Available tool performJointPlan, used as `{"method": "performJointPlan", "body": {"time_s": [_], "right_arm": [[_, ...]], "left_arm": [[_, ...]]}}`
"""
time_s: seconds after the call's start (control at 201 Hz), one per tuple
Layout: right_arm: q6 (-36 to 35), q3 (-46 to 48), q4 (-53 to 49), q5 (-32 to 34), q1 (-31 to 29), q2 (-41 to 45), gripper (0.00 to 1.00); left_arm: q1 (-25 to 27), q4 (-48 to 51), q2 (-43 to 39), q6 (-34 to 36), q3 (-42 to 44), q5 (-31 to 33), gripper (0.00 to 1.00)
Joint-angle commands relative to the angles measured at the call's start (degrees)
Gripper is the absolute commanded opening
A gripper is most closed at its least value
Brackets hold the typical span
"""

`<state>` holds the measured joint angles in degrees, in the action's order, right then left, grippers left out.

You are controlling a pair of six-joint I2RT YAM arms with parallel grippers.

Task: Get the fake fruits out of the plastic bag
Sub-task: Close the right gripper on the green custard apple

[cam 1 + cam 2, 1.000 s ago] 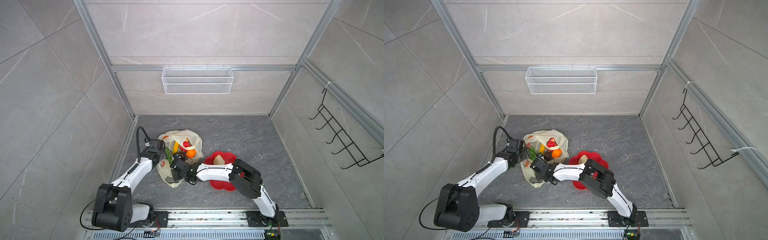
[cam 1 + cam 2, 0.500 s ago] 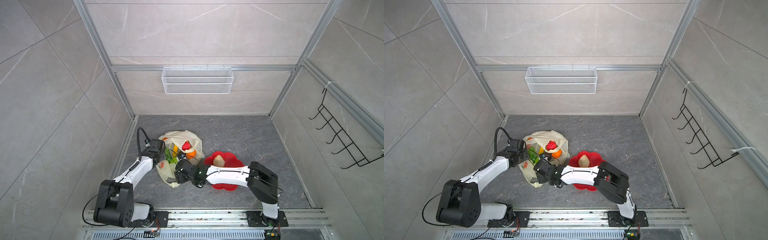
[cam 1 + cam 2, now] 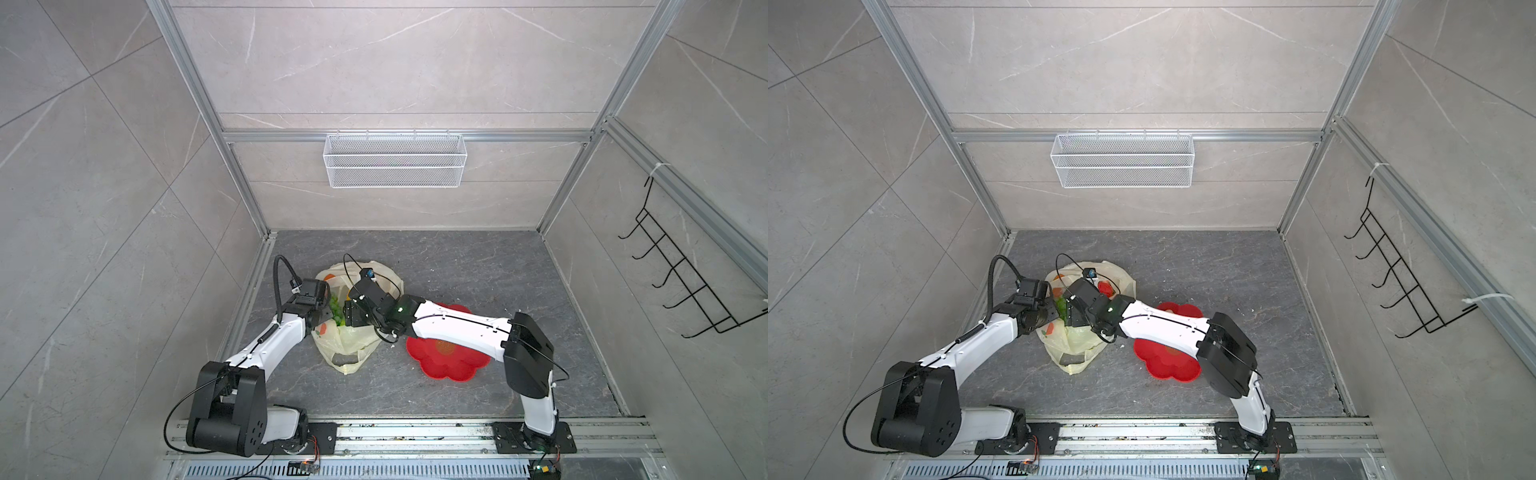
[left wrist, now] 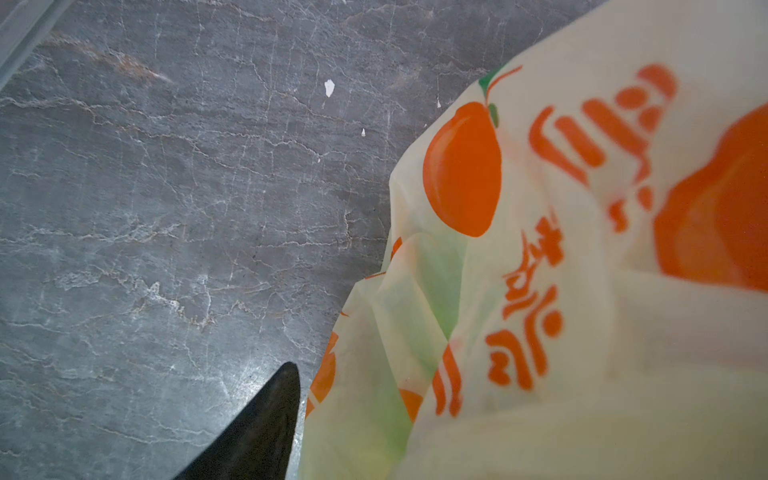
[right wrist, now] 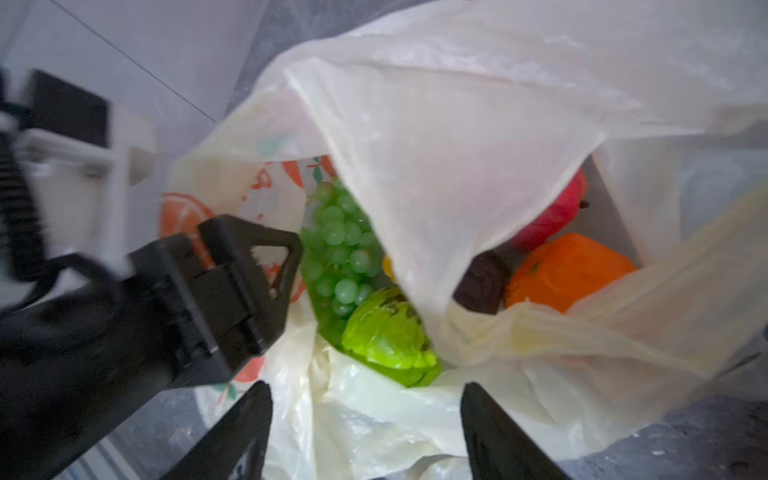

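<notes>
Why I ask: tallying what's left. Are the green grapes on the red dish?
No: the right wrist view shows the green grapes inside the plastic bag, beside a green bumpy fruit.

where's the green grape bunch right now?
The green grapes are inside the plastic bag, at its open mouth next to the green bumpy fruit; in both top views they lie left of the red dish.

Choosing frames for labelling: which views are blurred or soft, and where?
Right wrist view: left arm smeared, grapes fairly sharp. Left wrist view: floor crisp, bag print soft toward the lens. Both top views: sharp, evenly lit.
</notes>
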<state>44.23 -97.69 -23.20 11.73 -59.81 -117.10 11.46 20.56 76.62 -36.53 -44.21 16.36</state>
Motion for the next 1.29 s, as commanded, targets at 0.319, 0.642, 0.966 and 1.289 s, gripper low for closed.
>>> {"method": "performJointPlan", "body": {"time_s": [0.319, 0.642, 0.966, 1.289], "right_arm": [[4.3, -16.2, -14.7, -2.6, -0.3, -13.6, 0.69], [4.6, -29.7, -26.7, -1.3, -0.9, -22.6, 0.69], [4.7, -44.0, -39.0, -1.9, -1.0, -32.1, 0.73], [5.2, -37.6, -34.5, -0.9, -1.2, -28.2, 0.77]], "left_arm": [[-0.4, -1.5, -0.4, -1.3, 0.0, -1.7, 0.68], [-0.4, -2.1, -0.4, -1.3, 0.2, -2.5, 0.68], [-0.4, -2.3, -1.1, -1.2, 0.4, -2.1, 0.68], [-0.4, -2.4, -1.7, -1.2, 0.8, -1.5, 0.69]]}}
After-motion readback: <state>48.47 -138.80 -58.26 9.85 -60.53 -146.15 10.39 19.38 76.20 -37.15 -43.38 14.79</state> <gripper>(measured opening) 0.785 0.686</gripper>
